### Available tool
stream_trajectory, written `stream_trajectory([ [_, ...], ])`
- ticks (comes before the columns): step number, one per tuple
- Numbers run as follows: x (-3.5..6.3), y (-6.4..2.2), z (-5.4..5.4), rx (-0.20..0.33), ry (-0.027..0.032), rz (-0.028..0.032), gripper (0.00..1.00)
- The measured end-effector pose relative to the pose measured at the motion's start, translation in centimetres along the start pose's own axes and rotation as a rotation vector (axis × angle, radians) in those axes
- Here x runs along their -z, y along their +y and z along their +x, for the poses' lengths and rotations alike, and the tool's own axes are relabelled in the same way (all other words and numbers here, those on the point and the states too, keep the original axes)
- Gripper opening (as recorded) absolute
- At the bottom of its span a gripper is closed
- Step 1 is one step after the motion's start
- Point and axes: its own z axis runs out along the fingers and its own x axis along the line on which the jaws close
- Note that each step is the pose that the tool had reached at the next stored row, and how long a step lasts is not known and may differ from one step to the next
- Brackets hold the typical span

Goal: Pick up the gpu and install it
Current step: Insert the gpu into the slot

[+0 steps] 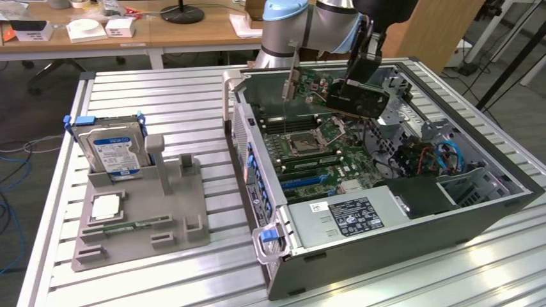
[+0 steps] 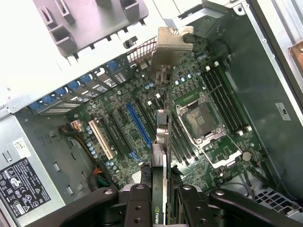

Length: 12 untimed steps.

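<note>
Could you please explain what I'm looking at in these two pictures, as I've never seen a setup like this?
This is a robot arm at an open computer case that lies on a slatted table. One picture comes from a camera standing off the arm. The other comes from a camera on the arm's wrist, looking into the case. The arm's hand grips the gpu, a green card with a silver bracket, above the motherboard. Beside the case, a grey holder carries a hard drive and a memory stick.
</note>
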Motion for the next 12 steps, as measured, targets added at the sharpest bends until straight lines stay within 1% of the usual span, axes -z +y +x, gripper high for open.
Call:
stream_trajectory([
  [12, 0.00, 0.00, 0.00, 0.010, 0.0004, -0.0002, 0.26],
])
